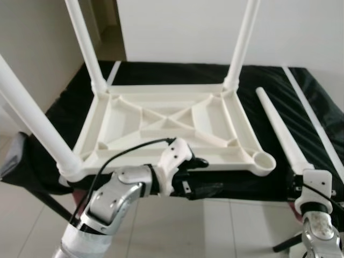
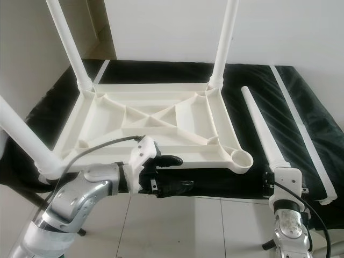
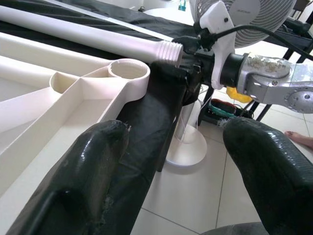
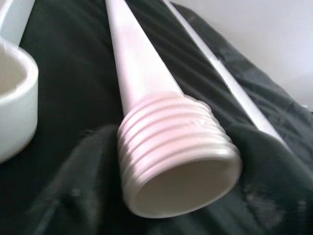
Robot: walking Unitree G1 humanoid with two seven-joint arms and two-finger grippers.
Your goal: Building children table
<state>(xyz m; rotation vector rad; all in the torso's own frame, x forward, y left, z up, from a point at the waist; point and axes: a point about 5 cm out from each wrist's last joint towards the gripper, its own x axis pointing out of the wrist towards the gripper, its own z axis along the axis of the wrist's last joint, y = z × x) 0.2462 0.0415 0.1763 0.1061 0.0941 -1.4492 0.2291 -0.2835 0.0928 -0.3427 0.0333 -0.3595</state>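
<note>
Tabletop (image 1: 166, 126), white plastic, lies upside down on a surface draped in black cloth (image 1: 279, 91), three legs already screwed in and standing up. In the left eye view its near right corner has an empty socket (image 1: 263, 159), and the loose fourth leg (image 1: 279, 129) lies on the cloth to the right of the tabletop, running from the far side toward the near edge. The left gripper (image 1: 201, 176) sits at the near edge of the cloth, just in front of the tabletop's near rim, fingers apart and holding nothing. The right gripper (image 1: 296, 180) is at the near end of the loose leg.

From the right eye view the same layout holds.

From the left wrist view, the two black fingers (image 3: 83, 171) spread wide with only cloth edge and tiled floor (image 3: 205, 191) between them; a standing fan (image 3: 254, 12) is beyond.

From the right wrist view, the leg's threaded end (image 4: 171, 147) sits between the right gripper's fingers, which close against it.
</note>
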